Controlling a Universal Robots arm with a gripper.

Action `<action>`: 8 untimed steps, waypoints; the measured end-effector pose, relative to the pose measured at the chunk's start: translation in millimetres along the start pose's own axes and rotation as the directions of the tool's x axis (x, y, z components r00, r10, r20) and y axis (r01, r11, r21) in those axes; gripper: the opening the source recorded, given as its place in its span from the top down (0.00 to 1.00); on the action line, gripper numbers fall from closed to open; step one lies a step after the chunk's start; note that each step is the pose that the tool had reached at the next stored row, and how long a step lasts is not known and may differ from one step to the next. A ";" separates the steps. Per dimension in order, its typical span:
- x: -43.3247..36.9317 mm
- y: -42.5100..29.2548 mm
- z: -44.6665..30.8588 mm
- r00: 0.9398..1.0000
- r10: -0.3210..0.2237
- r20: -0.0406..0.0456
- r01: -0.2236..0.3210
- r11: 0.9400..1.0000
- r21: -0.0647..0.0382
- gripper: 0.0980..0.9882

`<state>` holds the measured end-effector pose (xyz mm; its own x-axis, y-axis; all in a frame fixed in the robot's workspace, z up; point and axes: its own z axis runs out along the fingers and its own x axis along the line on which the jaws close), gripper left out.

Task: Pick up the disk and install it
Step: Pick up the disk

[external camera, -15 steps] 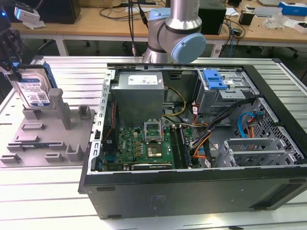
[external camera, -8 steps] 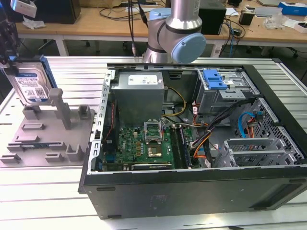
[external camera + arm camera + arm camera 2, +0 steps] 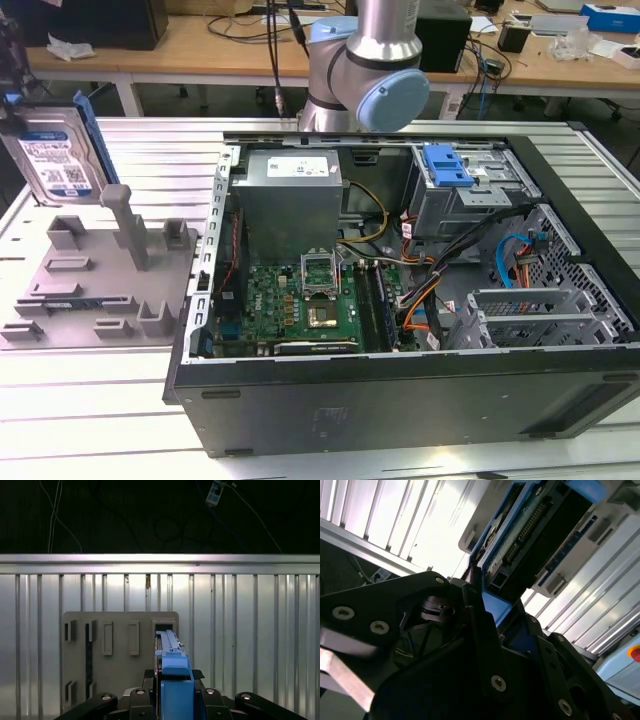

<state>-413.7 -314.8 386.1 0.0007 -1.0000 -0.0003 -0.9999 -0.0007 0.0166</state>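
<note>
The disk (image 3: 55, 155) is a silver drive with a white-and-blue label and blue rails. It hangs upright above the grey fixture (image 3: 90, 270) at the exterior view's left. My gripper (image 3: 175, 677) is shut on its blue handle (image 3: 175, 672), with the drive seen edge-on beyond the fingers. In the second wrist view the disk's dark circuit-board side (image 3: 535, 530) shows, and the gripper (image 3: 480, 600) clamps the blue handle (image 3: 495, 607). The grey fixture (image 3: 120, 650) lies below the disk.
An open computer case (image 3: 400, 300) lies on the slatted metal table (image 3: 100, 420), with motherboard, cables and power supply exposed. A grey drive cage with a blue latch piece (image 3: 448, 165) sits at its far corner. The arm's base (image 3: 365, 70) stands behind the case.
</note>
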 end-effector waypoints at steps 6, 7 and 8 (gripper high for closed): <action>0.0 0.4 -24.2 1.000 0.000 0.000 0.000 1.000 0.000 0.70; 0.0 0.4 -27.5 1.000 0.000 0.000 0.000 1.000 0.000 0.70; 0.0 0.5 -30.9 1.000 0.000 0.000 0.000 1.000 0.000 0.70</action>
<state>-413.6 -314.8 417.0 0.0007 -1.0000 -0.0003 -0.9999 -0.0007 0.0166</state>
